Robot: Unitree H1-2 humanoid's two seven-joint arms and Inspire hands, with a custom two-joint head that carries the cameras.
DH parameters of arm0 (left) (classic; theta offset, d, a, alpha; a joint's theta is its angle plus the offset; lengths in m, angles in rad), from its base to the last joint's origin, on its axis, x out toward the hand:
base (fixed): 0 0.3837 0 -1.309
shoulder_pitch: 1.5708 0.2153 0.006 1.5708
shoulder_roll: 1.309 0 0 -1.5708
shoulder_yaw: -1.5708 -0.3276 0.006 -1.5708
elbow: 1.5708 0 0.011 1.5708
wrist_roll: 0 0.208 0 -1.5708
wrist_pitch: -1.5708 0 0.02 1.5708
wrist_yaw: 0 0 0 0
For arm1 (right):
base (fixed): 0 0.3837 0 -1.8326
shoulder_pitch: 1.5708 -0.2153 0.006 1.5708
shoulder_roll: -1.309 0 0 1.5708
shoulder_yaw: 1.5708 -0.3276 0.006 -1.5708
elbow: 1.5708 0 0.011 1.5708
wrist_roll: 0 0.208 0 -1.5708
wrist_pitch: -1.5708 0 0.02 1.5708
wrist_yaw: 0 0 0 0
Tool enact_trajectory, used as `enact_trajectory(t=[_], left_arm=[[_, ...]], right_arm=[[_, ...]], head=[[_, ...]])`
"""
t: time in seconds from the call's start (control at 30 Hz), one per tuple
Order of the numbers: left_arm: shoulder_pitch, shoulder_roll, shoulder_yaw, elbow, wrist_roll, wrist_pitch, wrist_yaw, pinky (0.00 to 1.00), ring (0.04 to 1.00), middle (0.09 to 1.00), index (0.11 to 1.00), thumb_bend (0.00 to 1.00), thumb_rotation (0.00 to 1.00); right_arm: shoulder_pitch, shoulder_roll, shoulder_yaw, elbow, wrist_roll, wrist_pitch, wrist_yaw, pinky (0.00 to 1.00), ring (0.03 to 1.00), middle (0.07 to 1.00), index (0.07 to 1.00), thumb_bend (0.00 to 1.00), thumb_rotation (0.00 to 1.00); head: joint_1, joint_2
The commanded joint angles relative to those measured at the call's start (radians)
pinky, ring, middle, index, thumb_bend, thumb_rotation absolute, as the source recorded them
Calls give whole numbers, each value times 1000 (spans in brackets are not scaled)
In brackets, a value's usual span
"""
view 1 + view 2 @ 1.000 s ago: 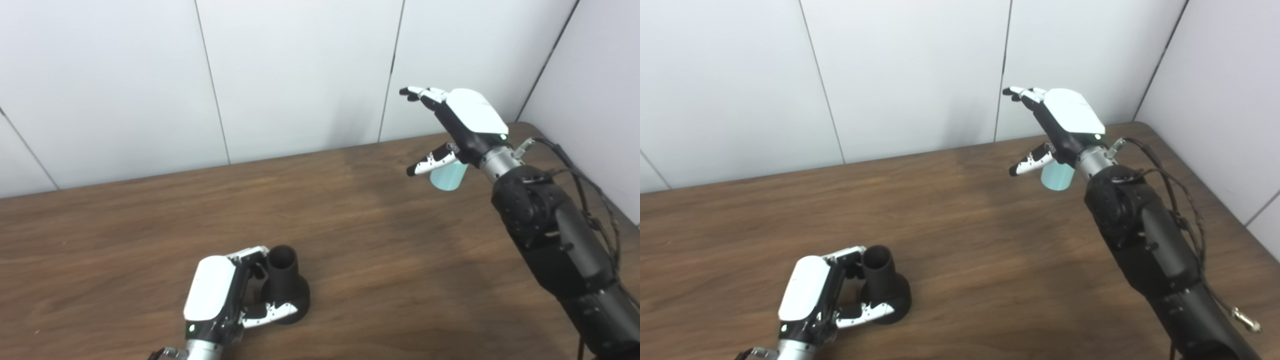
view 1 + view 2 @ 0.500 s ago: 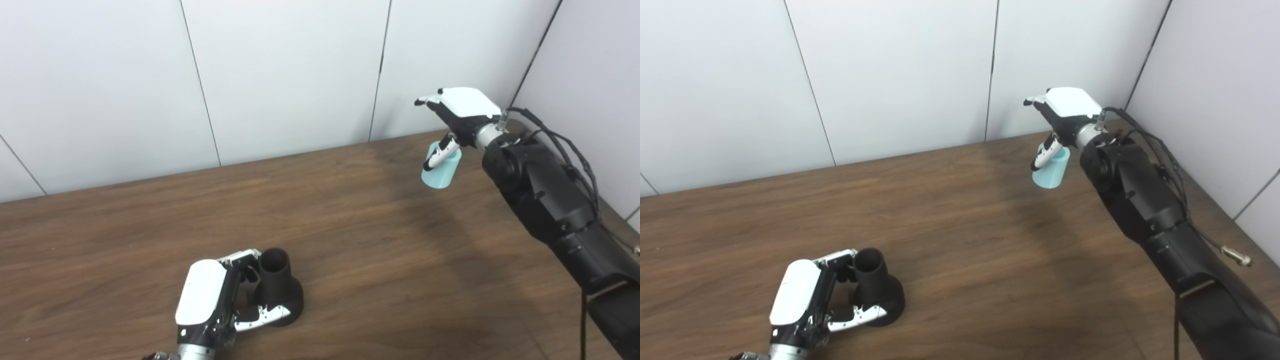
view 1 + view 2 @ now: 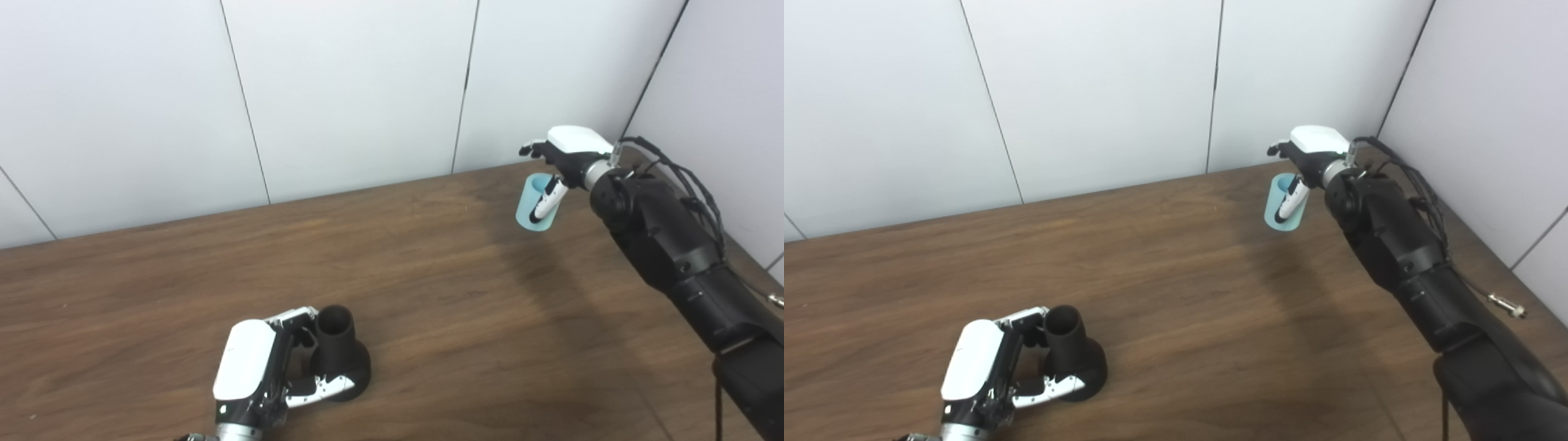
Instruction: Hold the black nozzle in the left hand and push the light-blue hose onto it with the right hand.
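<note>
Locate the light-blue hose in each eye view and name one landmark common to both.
Left eye view: the light-blue hose is at upper right, at the table's far end, under the right hand.
Right eye view: the same hose sits a little further left in the picture, again under that hand.
Shared landmark: the black nozzle at lower left, with the left hand on it.

light: bright, even, from overhead | shadow: my right arm's, soft on bench (image 3: 429,257) | focus: slightly soft | glare: none

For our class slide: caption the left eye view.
Left hand grips black nozzle; right hand closes on light-blue hose.
</note>
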Motion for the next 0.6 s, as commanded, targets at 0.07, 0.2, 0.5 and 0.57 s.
enact_trajectory(t=[0.07, 0.2, 0.5, 0.57], left_arm=[[13, 9, 2, 4, 16, 23, -31, 453, 472, 488, 486, 504, 0], [12, 7, 3, 9, 13, 24, -31, 456, 472, 487, 487, 504, 0], [7, 7, 4, 22, 29, 23, -20, 436, 471, 477, 494, 504, 0], [7, 6, 6, 20, 28, 26, -23, 429, 465, 477, 495, 504, 0]], right_arm=[[-34, -18, -8, 3, 20, 13, -21, 658, 757, 815, 802, 954, 114], [-39, -27, 5, 21, 28, 23, -3, 689, 784, 824, 791, 936, 108], [-37, -36, 19, 34, 44, 24, -2, 686, 750, 804, 760, 910, 74], [-37, -34, 17, 38, 50, 22, -7, 700, 741, 792, 760, 894, 62]], head=[[-2, 2], [-2, 1], [6, 1], [7, 1]])
